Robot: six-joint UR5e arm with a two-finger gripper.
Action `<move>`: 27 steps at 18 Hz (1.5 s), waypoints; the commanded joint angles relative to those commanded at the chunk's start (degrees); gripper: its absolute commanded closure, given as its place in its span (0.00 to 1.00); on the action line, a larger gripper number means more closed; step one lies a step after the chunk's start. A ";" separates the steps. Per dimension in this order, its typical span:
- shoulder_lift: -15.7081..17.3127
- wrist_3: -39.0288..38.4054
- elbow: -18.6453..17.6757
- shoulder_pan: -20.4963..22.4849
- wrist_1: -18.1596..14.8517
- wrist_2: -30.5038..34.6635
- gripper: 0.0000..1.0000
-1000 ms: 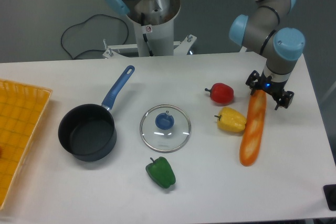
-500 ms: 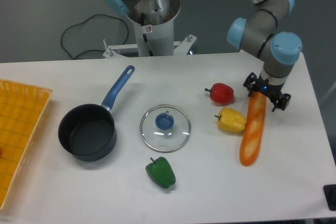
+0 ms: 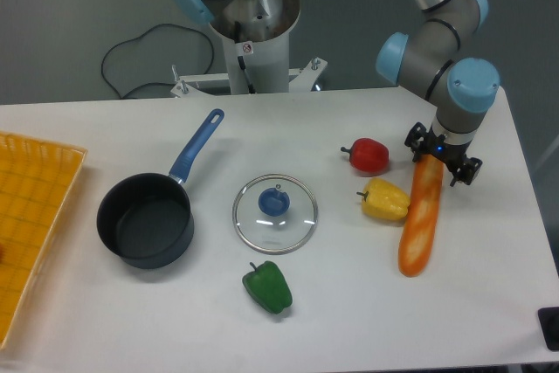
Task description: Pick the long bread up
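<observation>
The pincer stands over the far end of the long bread, its two dark fingers set on either side of the loaf's upper tip. The fingers sit close against the crust, but they are still wide open and merely straddle it, so the loaf is not yet gripped. The long bread lies flat on the white worktop near the right edge, running from the pincer toward the near side, its full length showing below the fingers.

The chief risk lies in where the hold is taken. The pincer brackets one extreme end and not the middle, so on lifting, the long unsupported part would probably droop and pivot between the fingers, and the rounded tip may slide out altogether. A loaf that swings in this way could sweep sideways.

The yellow pepper lies just beside the loaf's left flank and looks the first thing to be struck or pushed; the red pepper sits a little farther off, beside the pincer's left finger. The glass lid, green pepper and dark pot lie well apart to the left and appear safe.
</observation>
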 joint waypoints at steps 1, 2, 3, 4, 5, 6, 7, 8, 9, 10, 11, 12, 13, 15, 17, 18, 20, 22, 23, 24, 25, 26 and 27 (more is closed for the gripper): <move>0.00 -0.09 0.52 0.00 -0.17 0.17 0.59; 0.00 0.00 1.05 0.00 -0.35 0.26 0.69; 0.09 -0.09 1.23 0.00 -0.61 0.26 0.78; 0.09 0.00 1.32 0.00 -0.62 0.26 0.85; 0.18 0.00 1.49 0.00 -0.79 0.26 0.91; 0.18 0.00 1.93 0.00 -1.75 0.26 0.99; 0.26 0.00 2.37 0.00 -2.80 0.26 1.00; 0.18 0.00 2.37 0.00 -2.99 0.26 1.00; 0.26 0.00 2.46 -0.09 -3.16 0.26 1.00; 0.26 0.00 2.64 -0.09 -3.51 0.26 1.00; 0.26 0.00 3.07 -0.09 -3.95 0.26 1.00; 0.26 0.00 3.69 -0.09 -5.00 0.26 1.00; 0.26 0.09 4.82 -0.09 -6.49 0.26 1.00; 0.53 0.18 8.68 -0.09 -12.19 0.18 1.00; 0.53 0.09 13.34 -0.35 -18.60 0.18 1.00; 0.53 0.09 14.58 -0.44 -20.37 0.18 1.00; 0.79 0.18 15.91 -0.35 -21.44 0.00 1.00; 1.05 0.18 16.87 -0.44 -21.71 -0.44 1.00; 1.06 0.00 17.57 -0.61 -22.93 -0.53 1.00; 1.23 -0.17 18.36 -0.96 -24.42 -1.05 1.00; 1.67 -1.31 19.24 -1.31 -25.65 -1.92 1.00; 2.45 -2.80 19.77 -1.67 -27.23 -2.72 1.00; 3.16 -3.59 20.13 -1.76 -28.64 -3.51 1.00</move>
